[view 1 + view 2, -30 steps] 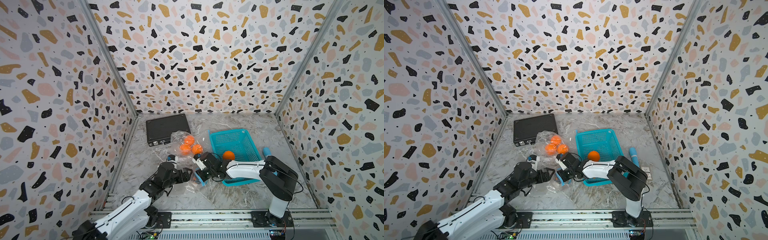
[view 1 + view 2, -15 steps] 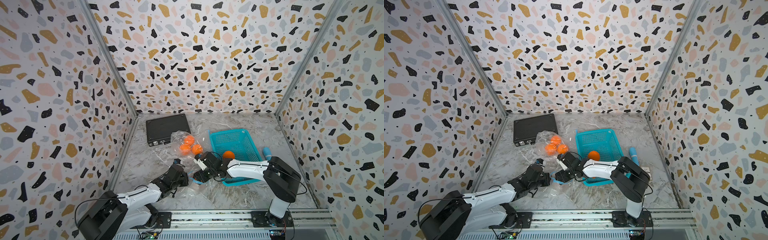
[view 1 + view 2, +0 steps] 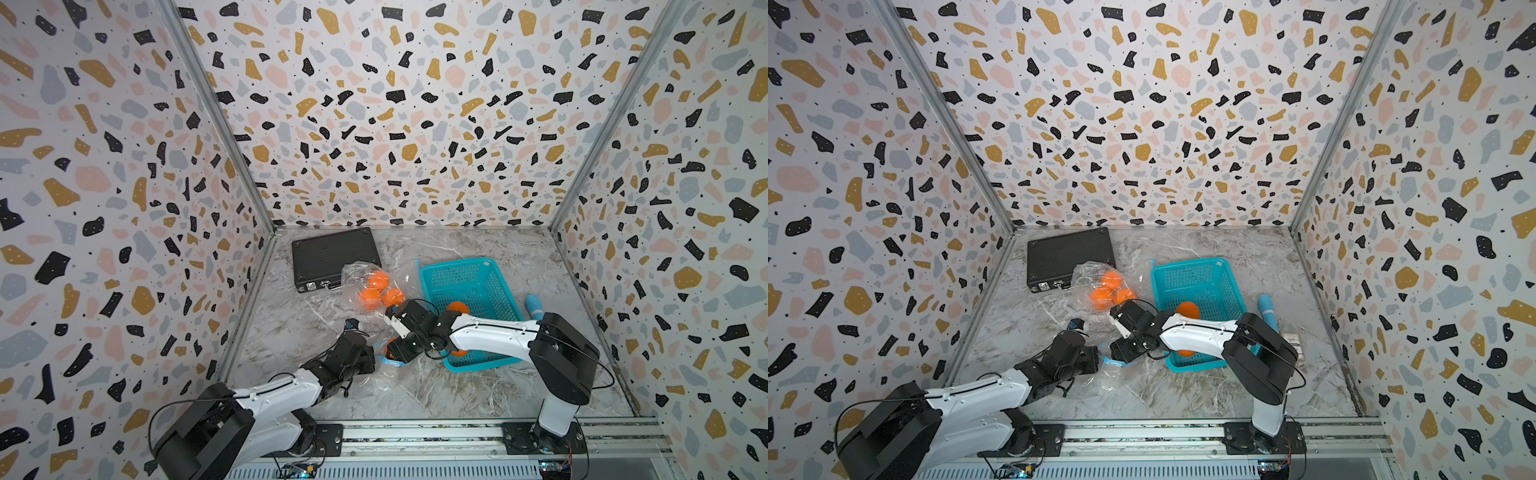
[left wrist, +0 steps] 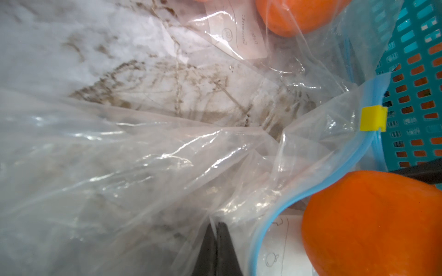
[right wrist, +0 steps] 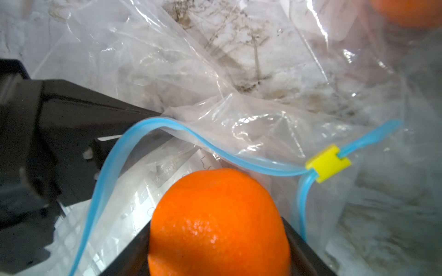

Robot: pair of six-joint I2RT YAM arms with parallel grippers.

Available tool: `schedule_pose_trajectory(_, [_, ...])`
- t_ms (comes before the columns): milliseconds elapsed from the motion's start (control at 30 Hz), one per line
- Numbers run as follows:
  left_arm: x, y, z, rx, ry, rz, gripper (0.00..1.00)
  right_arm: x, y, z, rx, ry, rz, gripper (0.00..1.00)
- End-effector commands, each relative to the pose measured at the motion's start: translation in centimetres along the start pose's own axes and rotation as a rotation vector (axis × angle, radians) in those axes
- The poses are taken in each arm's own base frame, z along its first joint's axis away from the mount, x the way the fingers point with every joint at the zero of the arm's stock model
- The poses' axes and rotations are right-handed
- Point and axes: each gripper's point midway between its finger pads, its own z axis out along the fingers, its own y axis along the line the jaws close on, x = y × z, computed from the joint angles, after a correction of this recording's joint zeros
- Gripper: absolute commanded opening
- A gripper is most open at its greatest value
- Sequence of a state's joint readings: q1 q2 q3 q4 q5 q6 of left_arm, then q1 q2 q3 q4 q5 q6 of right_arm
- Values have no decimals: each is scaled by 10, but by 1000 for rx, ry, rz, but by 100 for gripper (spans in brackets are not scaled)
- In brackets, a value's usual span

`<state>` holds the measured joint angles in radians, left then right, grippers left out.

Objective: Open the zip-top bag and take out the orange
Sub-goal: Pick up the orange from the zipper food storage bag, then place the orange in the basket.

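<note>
Orange held by right gripper — left gripper pinches bag.

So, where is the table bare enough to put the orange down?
Bare table lies behind the teal basket up to the back wall, in front of the black case, and between basket and front rail. Crowded: the middle, around the zip-top bag and the bag of oranges.

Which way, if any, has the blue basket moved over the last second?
No, it has not moved. In a top view the blue basket lies just as far from the black case as before.
</note>
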<state>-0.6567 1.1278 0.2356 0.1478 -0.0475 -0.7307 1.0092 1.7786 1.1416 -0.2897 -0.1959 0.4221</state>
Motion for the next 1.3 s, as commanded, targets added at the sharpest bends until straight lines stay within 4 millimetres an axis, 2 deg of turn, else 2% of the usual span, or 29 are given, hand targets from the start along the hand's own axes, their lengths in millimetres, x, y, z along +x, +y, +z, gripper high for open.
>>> schedule_pose_trajectory(0, [17, 23, 1, -80, 38, -4, 0, -23, 12, -41, -42, -90, -10, 60])
schedule_pose_trajectory(100, [18, 23, 0, -78, 37, -2, 0, -36, 13, -57, -76, -153, 3, 61])
schedule_pose_trajectory(300, [20, 23, 1, -74, 41, -2, 0, -61, 36, -83, -298, -230, 51, 61])
schedule_pose_trajectory(367, [17, 20, 0, -64, 35, -7, 0, -60, 32, -88, -276, -223, 53, 61])
schedule_pose_trajectory(433, [12, 14, -2, -50, 31, -9, 0, -59, 20, -102, -209, -244, 44, 61])
schedule_pose_trajectory(500, [2, 4, -7, -24, 16, -8, 23, -62, 7, -128, -166, -298, 62, 61])
schedule_pose_trajectory(567, [-9, -4, -17, -8, -7, -10, 42, -60, -10, -155, -127, -342, 96, 63])
schedule_pose_trajectory(633, [-24, -9, -31, -12, -50, -19, 74, -52, -45, -179, -25, -361, 166, 64])
schedule_pose_trajectory(700, [-37, -12, -46, -17, -94, -25, 95, -42, -75, -195, 54, -365, 237, 65])
schedule_pose_trajectory(733, [-44, -14, -53, -20, -112, -23, 99, -37, -89, -200, 81, -364, 271, 65])
schedule_pose_trajectory(833, [-60, -20, -71, -36, -136, -8, 99, -20, -131, -207, 195, -354, 362, 65])
schedule_pose_trajectory(1000, [-76, -33, -82, -43, -130, 14, 99, 8, -193, -199, 361, -322, 479, 65])
schedule_pose_trajectory(1100, [-78, -49, -80, 19, -131, 29, 99, 14, -214, -184, 365, -321, 535, 64])
schedule_pose_trajectory(1267, [-72, -60, -71, 43, -109, 47, 99, 20, -244, -162, 418, -244, 571, 64])
